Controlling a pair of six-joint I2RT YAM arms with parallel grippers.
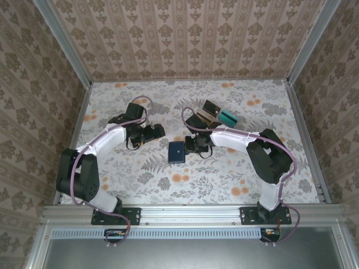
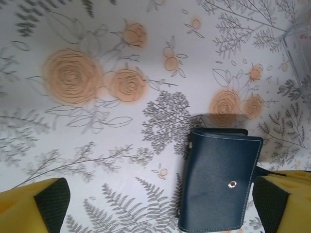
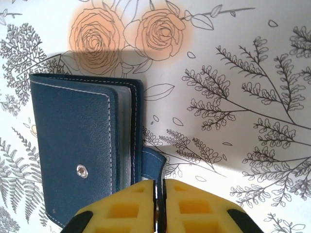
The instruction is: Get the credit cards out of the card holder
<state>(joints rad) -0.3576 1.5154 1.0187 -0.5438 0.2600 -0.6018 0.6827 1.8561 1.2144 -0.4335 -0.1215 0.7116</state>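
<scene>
Card holder [image 1: 177, 152]: navy, lay folded shut at the centre of the counter [image 1: 241, 179], credit cards judged inside. Left fingers [image 2: 284, 201] stood wide, holder by the 3 o'clock pad. Right fingers [image 3: 129, 206] were pressed together, closing tab [image 3: 154, 162] at 12 o'clock, grip unclear. Risk: unpinned, the holder could slide under a tab pull.

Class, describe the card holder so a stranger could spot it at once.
Start at the floral table and look to its middle. There lies the card holder, closed and flat. It is dark navy with a silver snap, unlike the clear tray farther back.
</scene>
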